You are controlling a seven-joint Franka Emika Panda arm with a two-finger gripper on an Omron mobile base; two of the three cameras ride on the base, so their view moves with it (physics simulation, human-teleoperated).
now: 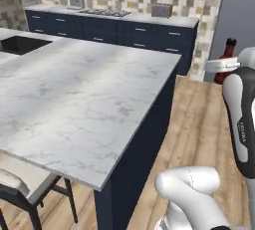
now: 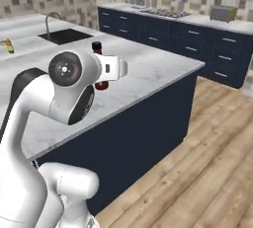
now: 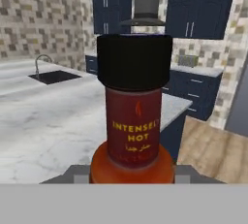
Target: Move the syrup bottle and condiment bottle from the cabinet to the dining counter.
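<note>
A sink with a curved faucet is lying left of the jaws. Ahead of them, a toaster and stovetop are sitting beneath a range hood. A yellow bottle is standing far left.

A wide marble dining counter lies bare beside the robot, open to reach from above. At its far end sit a sink with a faucet and a small yellow bottle.

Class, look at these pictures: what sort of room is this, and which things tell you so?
Most likely a home kitchen: a sink set in a marble island counter, a stovetop and a toaster against a tiled wall.
</note>
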